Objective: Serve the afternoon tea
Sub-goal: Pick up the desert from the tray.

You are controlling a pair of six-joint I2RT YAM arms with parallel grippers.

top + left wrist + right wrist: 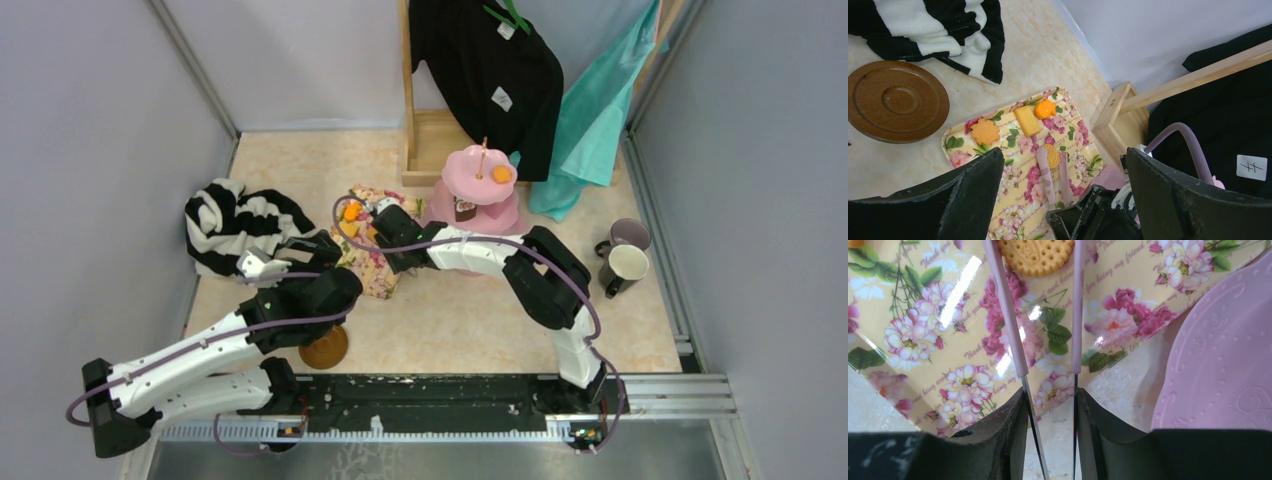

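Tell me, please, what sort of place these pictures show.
Probably a robot test cell dressed for tea: plain grey wall panels in aluminium posts, arms bolted to a rail, and props like a pink cake stand and floral tray of toy biscuits.

Bright, even light; glare on tray (963,285)

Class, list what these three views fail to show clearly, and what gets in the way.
1. Saucer, top view: half covered by the left arm.
2. Round biscuit, right wrist view: cut off by the top edge.
3. Floral tray, top view: partly hidden under the right gripper holding pink tongs.
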